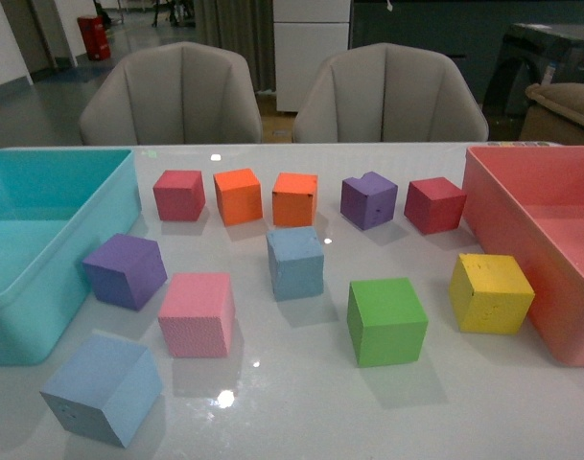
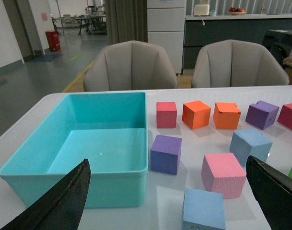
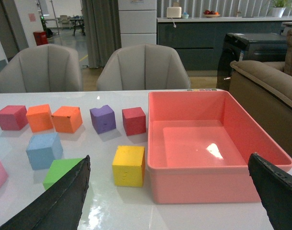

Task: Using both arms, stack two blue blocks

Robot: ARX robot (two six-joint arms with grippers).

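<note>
Two pale blue blocks lie apart on the white table. One blue block (image 1: 295, 262) (image 2: 250, 145) (image 3: 43, 150) sits mid-table. The other blue block (image 1: 103, 387) (image 2: 203, 210) lies near the front left edge, just ahead of my left gripper (image 2: 169, 201). That gripper is open, and nothing lies between its black fingers (image 2: 64, 203). My right gripper (image 3: 172, 199) is also open and empty. It faces the pink bin (image 3: 203, 179), with a yellow cube (image 3: 129, 166) beside it. Neither arm shows in the front view.
A turquoise bin (image 1: 42, 316) stands at the left, a pink bin (image 1: 550, 278) at the right. Red, orange, purple, pink, green and yellow cubes are scattered between them. A pink cube (image 1: 198, 313) and a purple cube (image 1: 125, 270) lie close to the near blue block. Two chairs stand behind the table.
</note>
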